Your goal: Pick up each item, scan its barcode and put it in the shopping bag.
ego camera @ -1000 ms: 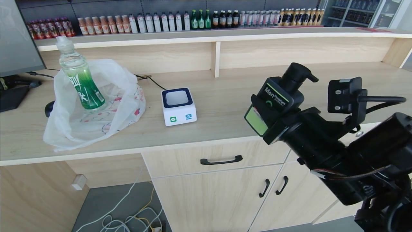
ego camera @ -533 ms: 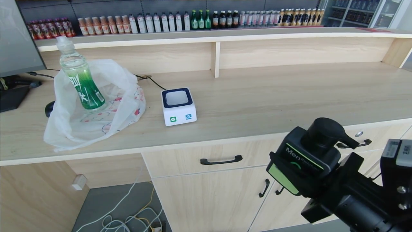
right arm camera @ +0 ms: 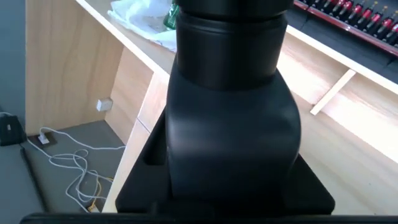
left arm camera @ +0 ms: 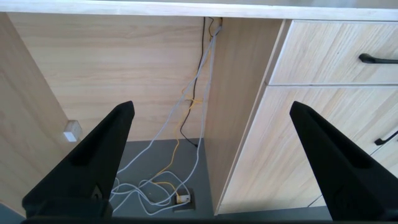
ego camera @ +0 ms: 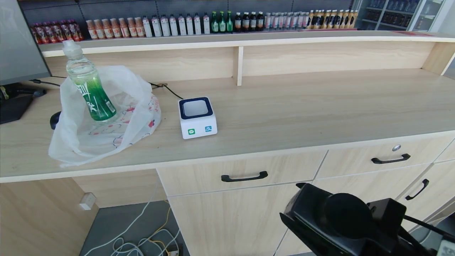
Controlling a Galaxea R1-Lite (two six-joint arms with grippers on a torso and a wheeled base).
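The right pincer (ego camera: 366,231) is clenched on one black pump bottle (ego camera: 334,213) at the lower right of the frame, below the worktop (ego camera: 302,106) edge. The pincer's finger tips show on either side of the bottle, and the frame's bottom edge cuts off the bottle's lower body. The left pincer (left arm camera: 211,162) is released, with nothing between its two fingers. One scanner (ego camera: 197,117) sits at centre. At upper left, one bag (ego camera: 106,138) holds one standing green bottle (ego camera: 90,85).

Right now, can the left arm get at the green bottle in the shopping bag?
Probably not directly: the open left claw sits in front of the countertop, which lies between it and the green bottle.
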